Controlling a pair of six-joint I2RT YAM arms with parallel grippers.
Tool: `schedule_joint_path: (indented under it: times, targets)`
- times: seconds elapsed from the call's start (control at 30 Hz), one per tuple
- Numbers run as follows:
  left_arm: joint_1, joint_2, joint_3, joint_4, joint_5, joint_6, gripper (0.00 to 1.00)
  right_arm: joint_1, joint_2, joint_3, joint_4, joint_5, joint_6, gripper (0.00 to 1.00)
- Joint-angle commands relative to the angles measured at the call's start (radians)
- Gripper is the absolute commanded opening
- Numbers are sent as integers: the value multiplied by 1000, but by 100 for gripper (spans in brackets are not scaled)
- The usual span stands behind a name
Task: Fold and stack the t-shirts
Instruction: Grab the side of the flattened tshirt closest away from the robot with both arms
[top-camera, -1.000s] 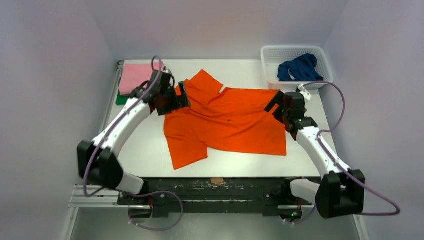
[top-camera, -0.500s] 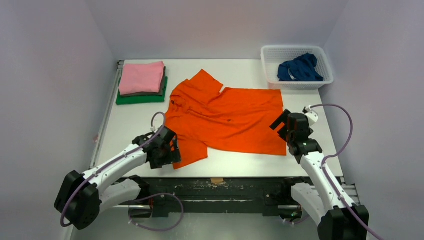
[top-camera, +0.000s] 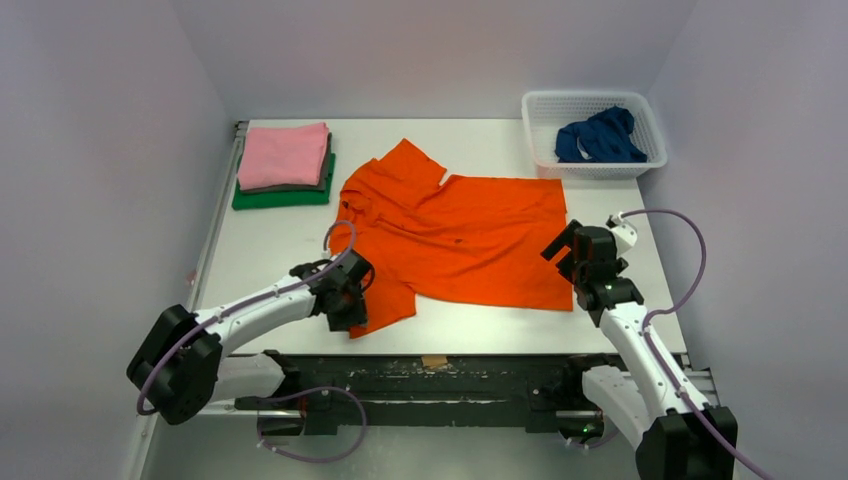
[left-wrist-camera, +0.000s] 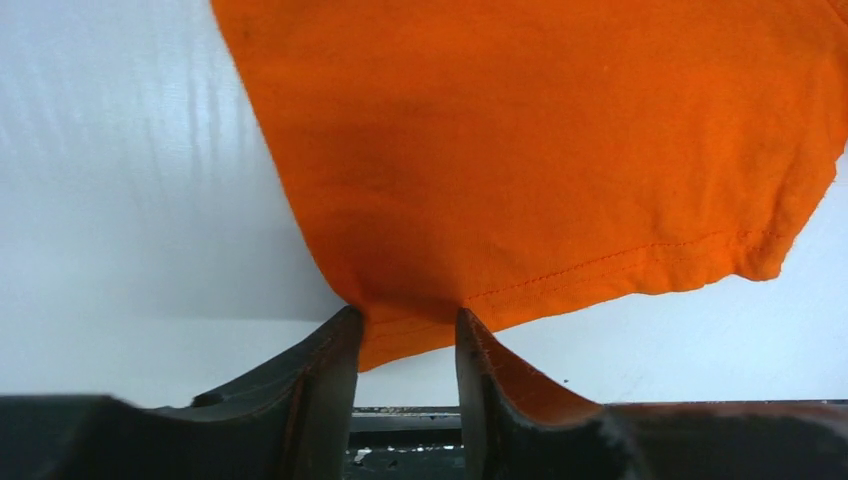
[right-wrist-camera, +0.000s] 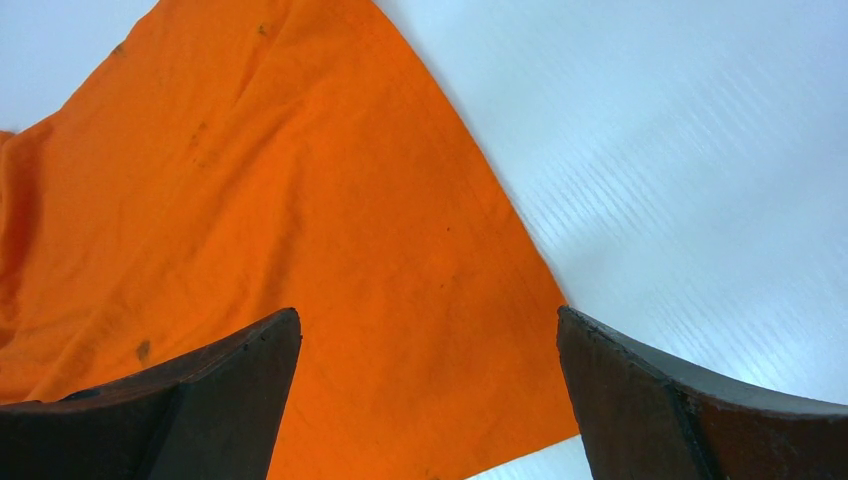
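Observation:
The bright orange t-shirt (top-camera: 450, 240) lies spread on the white table, one sleeve toward the near edge. My left gripper (top-camera: 352, 302) is down at that near sleeve. In the left wrist view its jaws (left-wrist-camera: 405, 318) stand partly narrowed, a gap still between them, with the hemmed corner of the orange t-shirt (left-wrist-camera: 540, 150) in that gap. My right gripper (top-camera: 562, 246) hovers wide open over the shirt's near right corner; the orange cloth (right-wrist-camera: 280, 230) lies flat under its fingers (right-wrist-camera: 430, 320), untouched. A pink shirt (top-camera: 283, 155), a dark grey one (top-camera: 285, 187) and a green one (top-camera: 280, 198) lie folded in a stack.
A white mesh basket (top-camera: 540, 105) at the back right holds a crumpled dark blue t-shirt (top-camera: 600, 137). The folded stack sits at the back left corner. Bare table (top-camera: 270, 260) lies left of the orange shirt; the table's near edge is close to the left gripper.
My left arm swung from the shirt's far left shoulder down to its near sleeve, and its jaws narrowed around the hem. The right arm drew back toward the near right corner, then stayed still.

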Motion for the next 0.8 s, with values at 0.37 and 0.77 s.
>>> schedule_joint_path:
  times: [0.37, 0.77]
  targets:
    - [-94, 95, 0, 34, -9, -17, 0, -2, 0, -44, -112, 94, 153, 98]
    - [-96, -98, -61, -7, 14, 3, 0, -2, 88, -187, -33, -51, 191, 71]
